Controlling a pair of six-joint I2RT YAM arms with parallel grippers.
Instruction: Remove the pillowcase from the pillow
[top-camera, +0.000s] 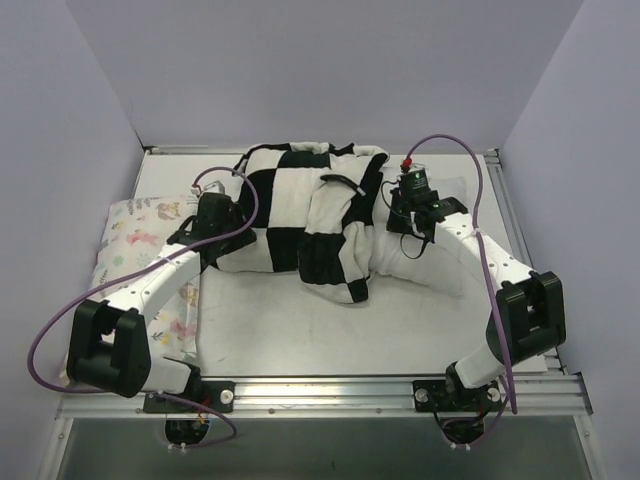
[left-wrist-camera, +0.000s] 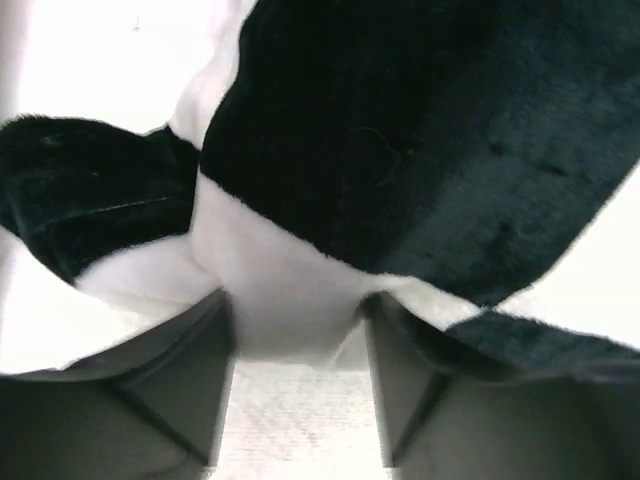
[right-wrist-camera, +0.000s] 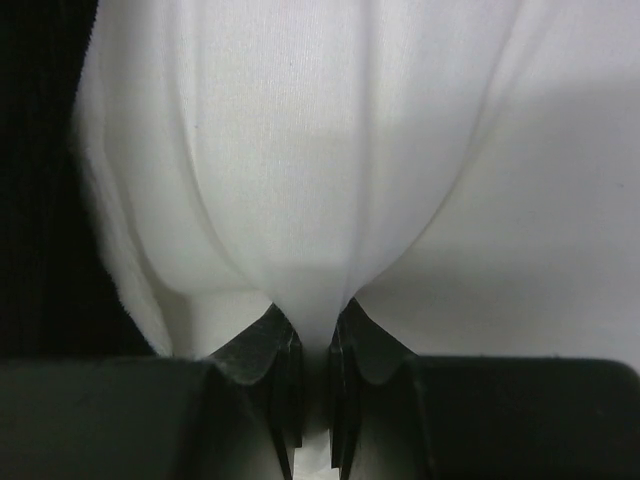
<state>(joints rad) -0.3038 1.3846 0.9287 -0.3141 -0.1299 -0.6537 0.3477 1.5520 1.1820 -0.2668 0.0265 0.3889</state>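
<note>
The black and white checkered pillowcase lies bunched at the middle back of the table, still around the left part of the white pillow. The pillow's bare right end sticks out under my right arm. My left gripper is at the pillowcase's left edge. In the left wrist view, the left gripper is closing on a thick white fold of the pillowcase between its fingertips. My right gripper sits on the pillow next to the case's opening. In the right wrist view, the right gripper is pinched on a pleat of the white pillow.
A pale floral-print pillow lies along the table's left edge under my left arm. Pale lavender-grey walls stand close on the left, back and right. The bare table top shows in front of the pillow.
</note>
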